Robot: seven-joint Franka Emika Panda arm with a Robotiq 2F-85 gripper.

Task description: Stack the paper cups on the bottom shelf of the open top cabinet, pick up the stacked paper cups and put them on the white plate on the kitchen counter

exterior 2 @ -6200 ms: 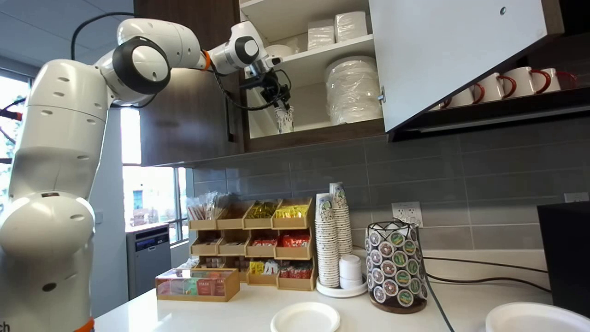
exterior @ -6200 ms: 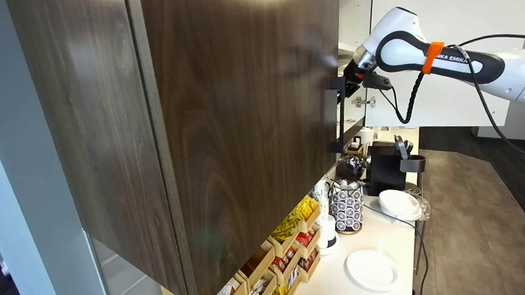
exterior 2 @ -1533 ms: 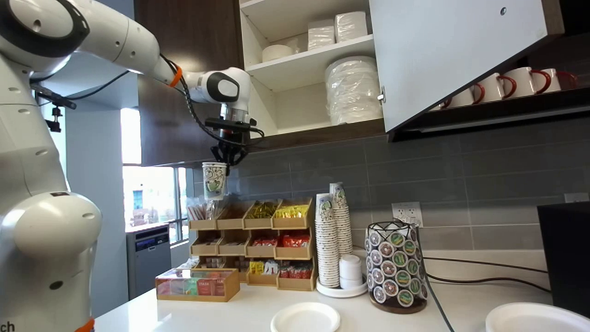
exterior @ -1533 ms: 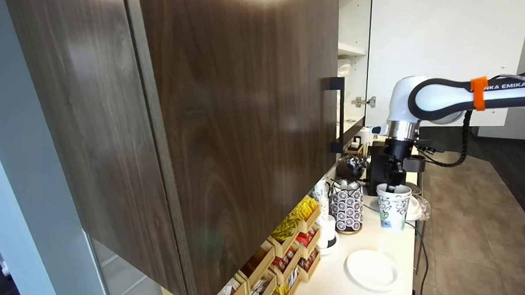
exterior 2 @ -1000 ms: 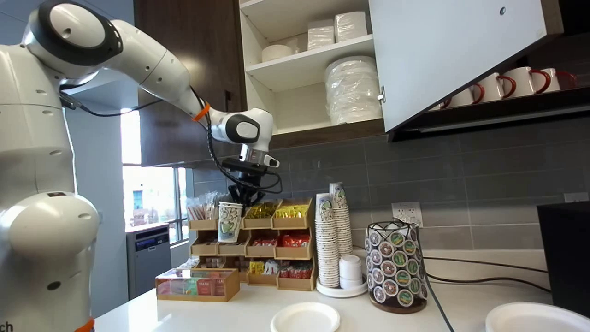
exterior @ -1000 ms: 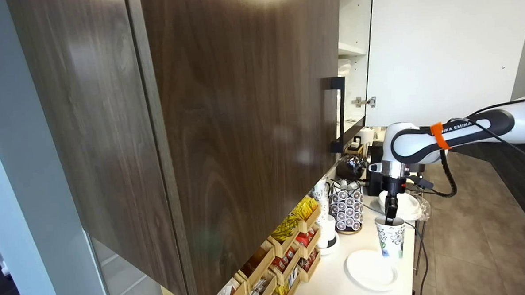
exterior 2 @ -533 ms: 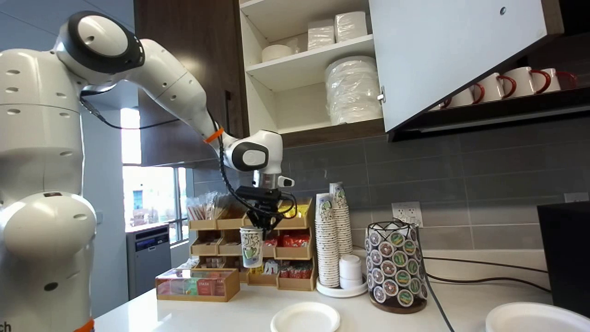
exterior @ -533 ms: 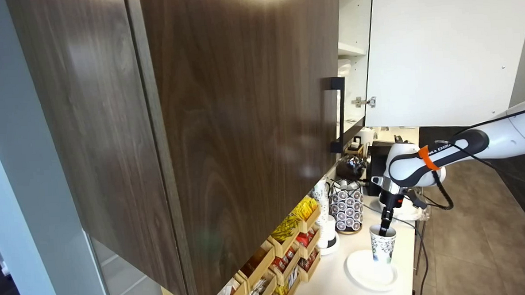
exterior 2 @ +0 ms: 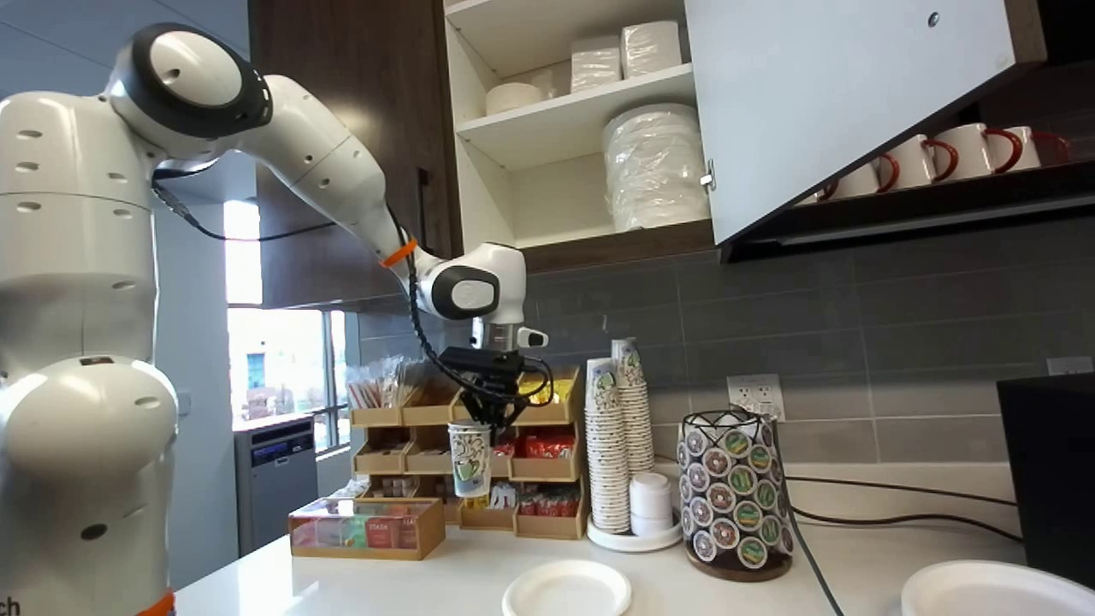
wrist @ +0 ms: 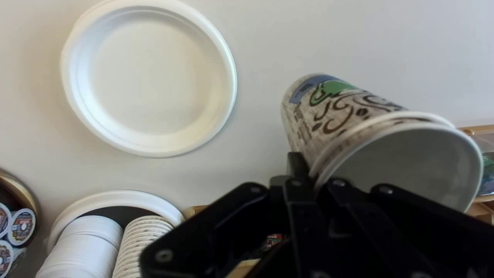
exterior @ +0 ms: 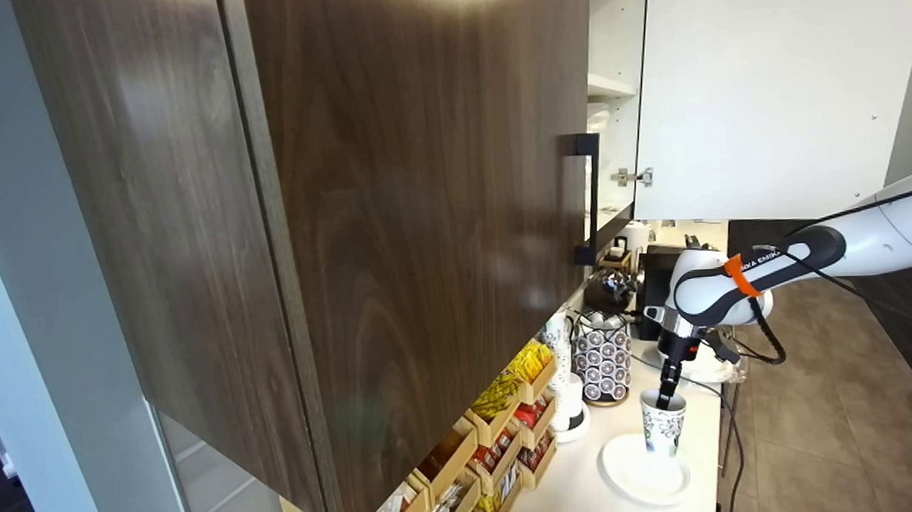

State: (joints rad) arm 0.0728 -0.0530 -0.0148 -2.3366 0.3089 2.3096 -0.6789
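Note:
Two nested paper cups (wrist: 339, 110), white with a brown and green print, hang mouth up and a little tilted above the kitchen counter (exterior 2: 411, 586). My gripper (wrist: 314, 179) is shut on their rim, one finger outside the wall and one inside. The white plate (wrist: 148, 81) lies flat with nothing on it, beside the cups in the wrist view. In an exterior view the cups (exterior: 662, 425) overlap the plate's far edge (exterior: 611, 453). The open top cabinet (exterior 2: 556, 201) is above; its bottom shelf (exterior: 610, 217) shows only as a narrow strip.
A rack of wooden packet bins (exterior 2: 544, 470) and a tea box (exterior 2: 364, 552) stand behind the cups. Tall cup stacks (exterior 2: 608, 462), a coffee pod holder (exterior 2: 737, 505) and a glossy white dish (exterior 2: 984, 590) line the counter. The open cabinet door (exterior 2: 847, 94) juts out overhead.
Seconds ago my gripper was up in the cabinet with the cups. It has brought them out and down to low above the counter near the plate, barely moving in the last half second.

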